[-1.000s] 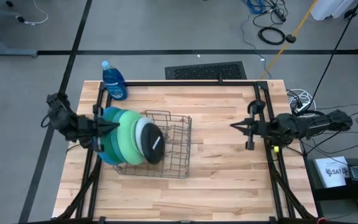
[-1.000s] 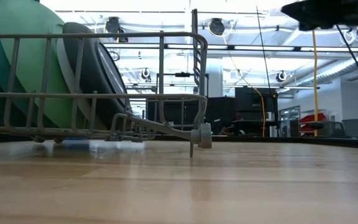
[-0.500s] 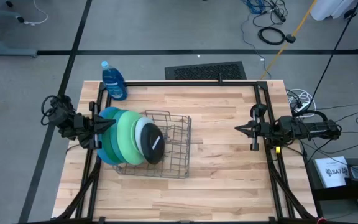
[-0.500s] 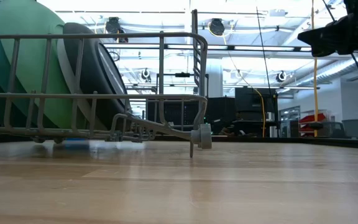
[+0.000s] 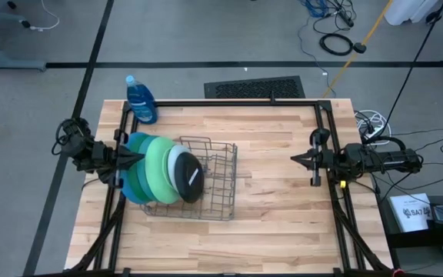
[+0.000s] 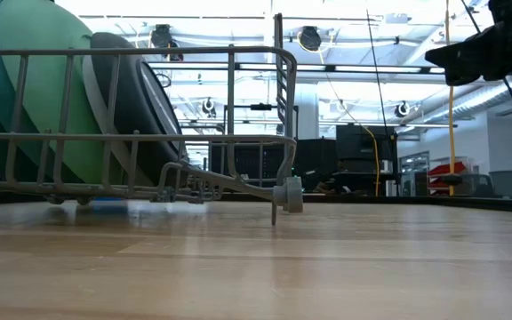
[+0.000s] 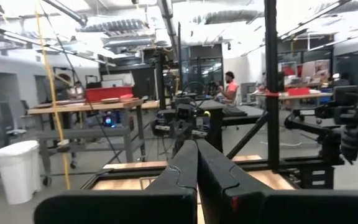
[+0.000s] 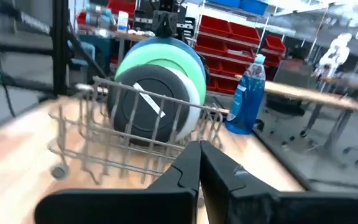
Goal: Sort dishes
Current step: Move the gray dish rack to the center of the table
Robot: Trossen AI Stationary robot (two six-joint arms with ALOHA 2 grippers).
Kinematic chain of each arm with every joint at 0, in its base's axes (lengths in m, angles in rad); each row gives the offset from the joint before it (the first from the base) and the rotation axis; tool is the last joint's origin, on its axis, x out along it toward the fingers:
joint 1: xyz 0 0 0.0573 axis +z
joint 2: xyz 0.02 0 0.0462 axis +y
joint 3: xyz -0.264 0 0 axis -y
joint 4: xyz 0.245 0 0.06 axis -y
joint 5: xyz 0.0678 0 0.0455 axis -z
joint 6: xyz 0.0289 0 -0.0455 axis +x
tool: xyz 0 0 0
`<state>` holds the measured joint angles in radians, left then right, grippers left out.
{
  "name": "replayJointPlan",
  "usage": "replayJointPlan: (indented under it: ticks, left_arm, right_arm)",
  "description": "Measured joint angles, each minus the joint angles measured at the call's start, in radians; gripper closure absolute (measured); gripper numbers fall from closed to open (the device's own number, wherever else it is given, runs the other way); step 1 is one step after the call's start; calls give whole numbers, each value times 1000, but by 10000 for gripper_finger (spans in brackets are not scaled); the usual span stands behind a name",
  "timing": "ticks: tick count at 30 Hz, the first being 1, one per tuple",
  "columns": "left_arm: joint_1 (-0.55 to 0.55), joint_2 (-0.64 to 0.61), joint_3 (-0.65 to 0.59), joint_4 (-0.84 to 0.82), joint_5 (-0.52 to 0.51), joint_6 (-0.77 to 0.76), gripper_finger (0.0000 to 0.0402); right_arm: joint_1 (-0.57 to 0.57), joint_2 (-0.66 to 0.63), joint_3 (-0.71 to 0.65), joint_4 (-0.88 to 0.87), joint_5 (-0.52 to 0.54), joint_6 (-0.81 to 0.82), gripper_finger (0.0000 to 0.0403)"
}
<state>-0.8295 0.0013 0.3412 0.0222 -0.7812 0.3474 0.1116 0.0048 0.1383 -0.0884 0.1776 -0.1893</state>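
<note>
Standing in rack (image 5: 220, 181): at least six plates (image 5: 160, 171).

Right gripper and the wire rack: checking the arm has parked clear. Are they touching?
Apart. The high view shows the right gripper, shut, at the table's right edge, with bare wood between it and the wire rack.

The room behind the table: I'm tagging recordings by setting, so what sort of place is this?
Most likely a robotics lab or workshop, not a kitchen. Shelves of red storage bins stand behind the wire rack, workbenches fill an open floor with a person seated at one, and bare ducts cross the ceiling.
</note>
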Motion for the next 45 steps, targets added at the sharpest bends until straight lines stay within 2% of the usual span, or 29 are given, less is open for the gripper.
replayJointPlan:
  ticks: [2,4,7,10,14,19,24,26,29,35,45]
  left_arm:
    - [0,0,0,4,11,1,402]
    - [0,0,0,16,33,2,402]
    - [0,0,8,20,52,5,402]
    - [0,0,11,21,52,6,401]
    - [0,0,11,21,49,5,402]
    - [0,0,11,21,43,5,402]
    - [0,0,12,21,40,-2,402]
    - [0,0,12,21,40,-5,402]
    - [0,0,12,21,31,-10,402]
    - [0,0,12,22,14,-12,402]
    - [0,0,12,20,14,-28,401]
  right_arm:
    - [1,3,0,21,15,95,399]
    - [1,34,1,82,91,249,401]
    - [1,133,1,117,132,320,401]
    - [0,312,0,172,100,356,401]
    - [-1,617,32,379,29,362,392]
    - [1,1004,165,489,-41,363,326]
    - [8,1261,259,642,-50,309,244]
    - [7,1310,286,723,-49,300,230]
    - [6,1377,339,729,-49,285,227]
    - [-2,1499,437,729,-45,273,249]
    - [-44,1522,461,729,-49,274,291]
